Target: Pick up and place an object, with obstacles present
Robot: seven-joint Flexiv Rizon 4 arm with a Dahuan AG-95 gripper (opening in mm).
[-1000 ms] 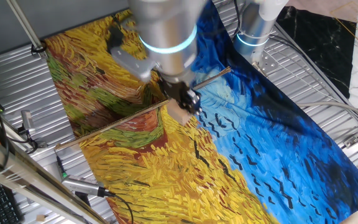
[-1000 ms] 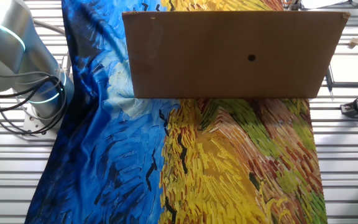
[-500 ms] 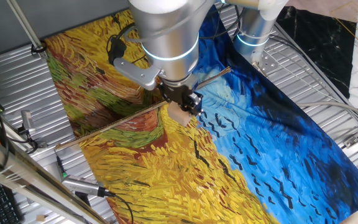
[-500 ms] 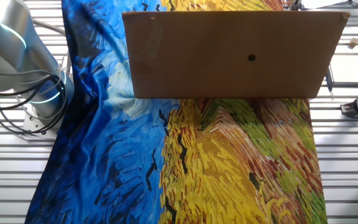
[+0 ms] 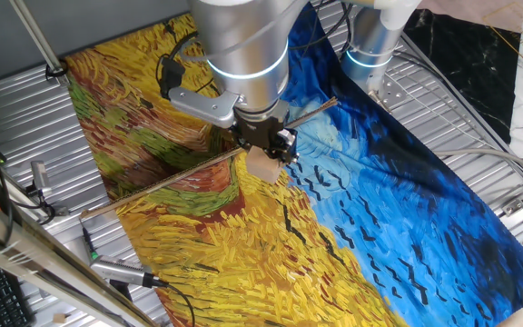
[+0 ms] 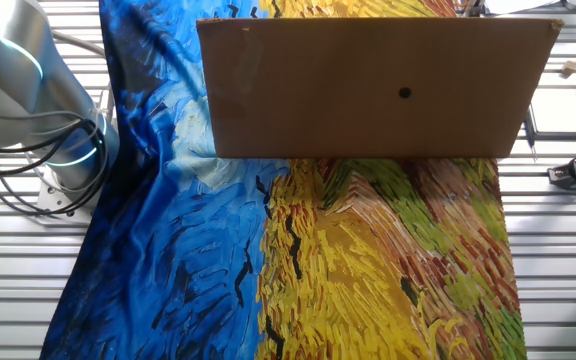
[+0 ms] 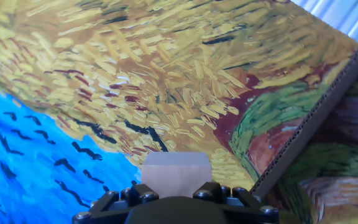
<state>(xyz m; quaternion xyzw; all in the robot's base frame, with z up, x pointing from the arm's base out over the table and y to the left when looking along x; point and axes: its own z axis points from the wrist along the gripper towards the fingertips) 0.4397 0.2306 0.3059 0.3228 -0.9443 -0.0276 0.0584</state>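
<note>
One fixed view is showing the arm (image 5: 243,45) reaching down over a painted cloth (image 5: 379,227) that is covering the slatted metal table (image 5: 25,118). Its fingers (image 5: 266,154) are holding the cube (image 5: 261,167), gripping it by two opposite sides near the middle of the cloth. The cube is in the air, not touching the cloth. A cardboard board (image 5: 162,182) is standing on edge, so it is looking like a thin brown line running from 8 o'clock to 2 o'clock. The cube is showing just beside that line, on its 5 o'clock side.

Hand view is showing the cube (image 7: 176,173) at 6 o'clock, with the board's corrugated edge (image 7: 316,118) passing at 3 o'clock, apart from the cube.

The other fixed view is facing the board (image 6: 368,90) flat on, and it is showing neither fingers nor cube.
</note>
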